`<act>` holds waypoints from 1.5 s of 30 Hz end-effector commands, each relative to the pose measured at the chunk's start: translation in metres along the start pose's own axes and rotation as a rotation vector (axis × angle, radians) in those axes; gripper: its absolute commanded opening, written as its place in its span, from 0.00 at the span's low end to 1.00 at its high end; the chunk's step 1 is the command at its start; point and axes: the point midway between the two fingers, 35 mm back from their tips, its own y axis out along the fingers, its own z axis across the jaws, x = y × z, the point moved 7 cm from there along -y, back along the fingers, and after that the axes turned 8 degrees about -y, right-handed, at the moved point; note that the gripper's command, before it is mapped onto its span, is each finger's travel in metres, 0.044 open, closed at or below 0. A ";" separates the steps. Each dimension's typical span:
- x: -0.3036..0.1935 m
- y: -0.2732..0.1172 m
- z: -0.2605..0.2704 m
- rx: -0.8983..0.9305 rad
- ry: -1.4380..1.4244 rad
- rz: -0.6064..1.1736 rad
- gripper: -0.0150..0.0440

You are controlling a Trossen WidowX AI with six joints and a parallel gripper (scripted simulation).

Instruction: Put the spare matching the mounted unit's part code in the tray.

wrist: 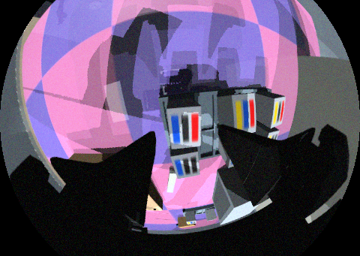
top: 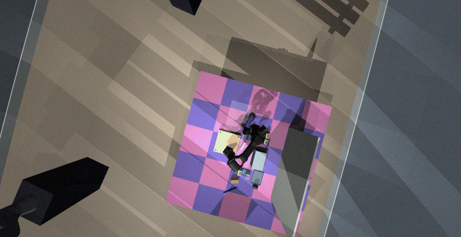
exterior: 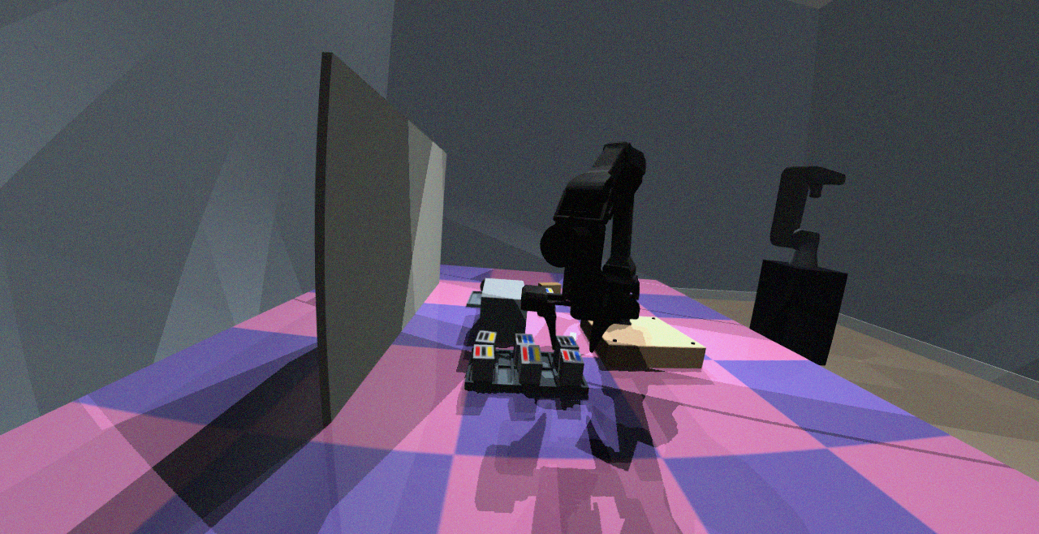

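The black parallel-jaw gripper (wrist: 186, 135) is reaching down over the dark grey rack (exterior: 508, 381) that is sitting on the pink and purple checkered mat (exterior: 726, 400). Its jaws are standing partly apart and gripping nothing. They are flanking the grey block spare with the blue, black and red striped label (wrist: 184, 127), which is sitting in the end slot of the rack, just beside the grey spare with the yellow, blue and red stripes (wrist: 244, 113) and, further along, the grey spare with the yellow and red stripes (wrist: 277, 111).
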 end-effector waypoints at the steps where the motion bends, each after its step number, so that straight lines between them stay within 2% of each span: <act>1: 0.000 0.009 0.000 0.004 -0.004 0.003 0.76; 24: -0.003 0.046 0.002 0.004 -0.004 0.004 0.76; 31: -0.003 0.047 0.002 0.004 -0.004 0.004 0.76; 36: -0.003 0.046 0.002 0.003 0.000 0.004 0.54; 44: -0.003 0.046 0.002 0.003 0.000 0.004 0.45; 45: -0.003 0.046 0.002 0.003 0.000 0.004 0.41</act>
